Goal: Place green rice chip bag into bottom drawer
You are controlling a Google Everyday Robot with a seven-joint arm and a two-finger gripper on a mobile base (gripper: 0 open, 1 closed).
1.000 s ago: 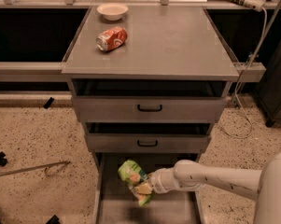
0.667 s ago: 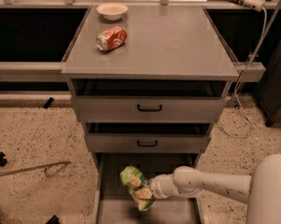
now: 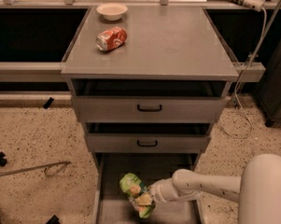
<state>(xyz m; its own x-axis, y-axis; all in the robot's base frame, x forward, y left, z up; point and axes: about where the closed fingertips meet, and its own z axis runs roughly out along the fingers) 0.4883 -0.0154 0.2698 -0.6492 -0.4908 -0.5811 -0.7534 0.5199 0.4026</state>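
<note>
The green rice chip bag (image 3: 136, 195) is a crinkly light-green bag with tan chip pictures. It hangs low over the floor of the open bottom drawer (image 3: 116, 169), the lowest grey tray of the cabinet. My gripper (image 3: 151, 196) comes in from the right on a white arm and is shut on the bag's right side. I cannot tell whether the bag touches the drawer floor.
An orange-red soda can (image 3: 111, 38) lies on its side on the grey cabinet top (image 3: 177, 41), with a white bowl (image 3: 112, 11) behind it. Two upper drawers with black handles (image 3: 149, 108) stand above. A thin metal rod (image 3: 28, 169) lies on the speckled floor at left.
The gripper and the bag have moved down and slightly forward, deeper into the open bottom drawer. The can and the bowl have not moved.
</note>
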